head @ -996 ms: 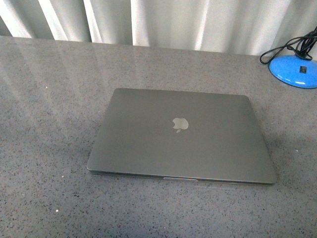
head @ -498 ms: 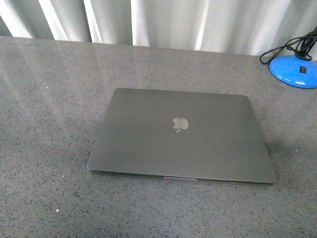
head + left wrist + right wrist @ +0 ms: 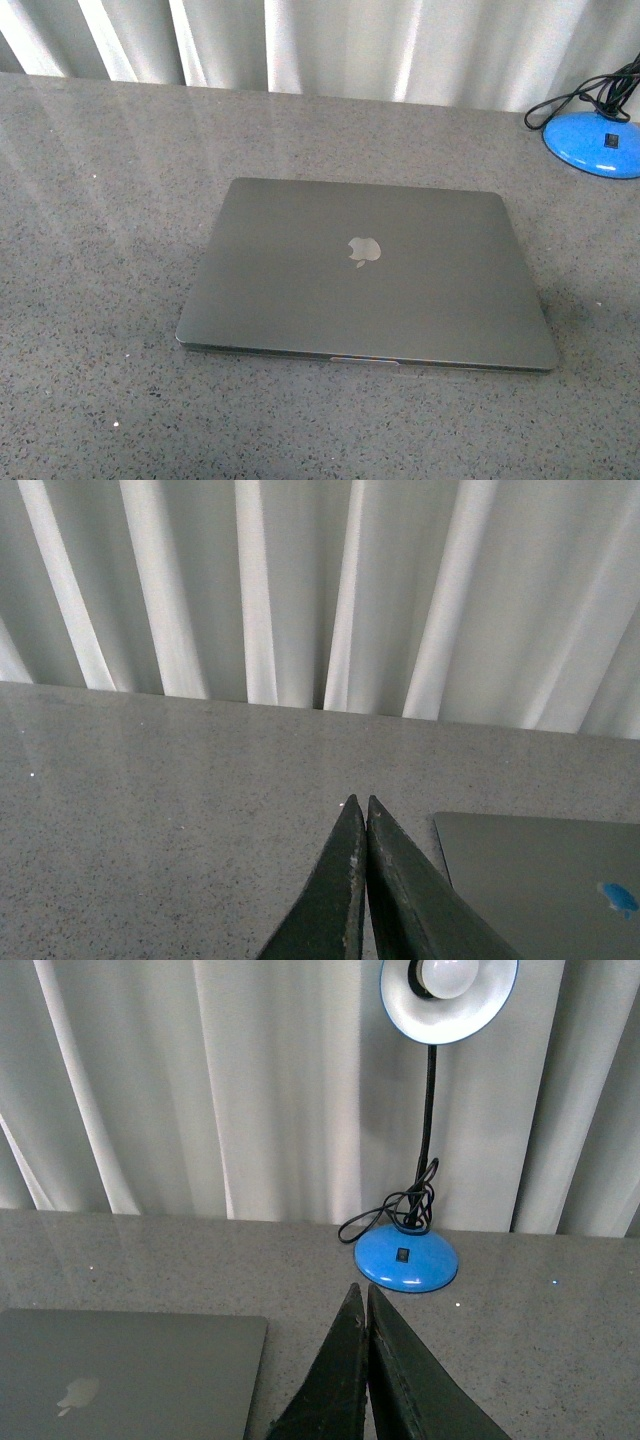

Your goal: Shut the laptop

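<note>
Front view: the laptop is seen lying flat on the surface, lid down, long axis across. No arm is shown there. Left pincer and right pincer are pressed together, apart from it on either side.

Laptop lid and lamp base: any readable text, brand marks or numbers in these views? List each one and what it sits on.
No readable words or numbers in any view.
Apple logo, a sign and not text: on the closed lid of the laptop, at its middle.
Small dark rectangle on the blue base of the desk lamp: probably a switch; any marking is too small to read.
</note>
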Tool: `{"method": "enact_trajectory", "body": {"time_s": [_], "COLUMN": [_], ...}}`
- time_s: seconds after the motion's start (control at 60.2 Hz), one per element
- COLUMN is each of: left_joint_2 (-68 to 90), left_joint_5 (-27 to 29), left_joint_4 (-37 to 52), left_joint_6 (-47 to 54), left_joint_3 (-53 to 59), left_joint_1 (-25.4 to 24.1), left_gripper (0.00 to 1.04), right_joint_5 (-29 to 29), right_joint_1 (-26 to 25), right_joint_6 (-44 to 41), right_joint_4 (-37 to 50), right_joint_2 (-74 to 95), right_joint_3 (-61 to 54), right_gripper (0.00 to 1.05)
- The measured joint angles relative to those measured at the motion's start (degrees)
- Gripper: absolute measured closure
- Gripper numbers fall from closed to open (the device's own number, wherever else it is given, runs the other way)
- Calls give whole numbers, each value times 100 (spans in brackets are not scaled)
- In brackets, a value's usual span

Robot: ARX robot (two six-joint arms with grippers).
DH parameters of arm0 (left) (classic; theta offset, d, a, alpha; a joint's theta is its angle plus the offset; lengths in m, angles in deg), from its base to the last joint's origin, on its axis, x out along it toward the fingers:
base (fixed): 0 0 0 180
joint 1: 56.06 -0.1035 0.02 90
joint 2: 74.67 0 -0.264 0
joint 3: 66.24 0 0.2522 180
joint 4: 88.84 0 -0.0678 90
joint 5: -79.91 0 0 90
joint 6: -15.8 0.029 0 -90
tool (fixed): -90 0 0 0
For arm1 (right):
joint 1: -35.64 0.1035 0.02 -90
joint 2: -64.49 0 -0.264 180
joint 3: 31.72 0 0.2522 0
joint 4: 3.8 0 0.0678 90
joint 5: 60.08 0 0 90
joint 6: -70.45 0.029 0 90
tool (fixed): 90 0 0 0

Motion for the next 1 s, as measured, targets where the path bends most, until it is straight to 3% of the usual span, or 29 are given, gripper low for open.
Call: {"method": "enact_trajectory", "body": {"time_s": [0.233,0.316,0.365,0.581,0.88,0.996], "left_joint_2": [-525,-1053,-1421,-1580,-1582,-1582], "left_joint_5": [0,0,0,-4,-4,-4], "left_joint_4": [-525,-1213,-1578,-1622,-1622,-1622], "left_joint_6": [0,0,2,0,2,2], "left_joint_3": [0,0,0,0,0,0], "left_joint_1": [0,0,0,0,0,0], "left_gripper": [101,101,101,100,49,26], "right_joint_5": [0,0,7,7,7,7], "right_joint_1": [0,0,0,0,0,0], "right_joint_6": [2,4,9,13,15,15], "right_joint_4": [-487,-1458,-1480,-1499,-1499,-1499], "right_joint_2": [-490,-1290,-1458,-1464,-1464,-1464], "right_joint_3": [0,0,2,2,2,2], "right_gripper": [104,104,104,104,55,30]}}
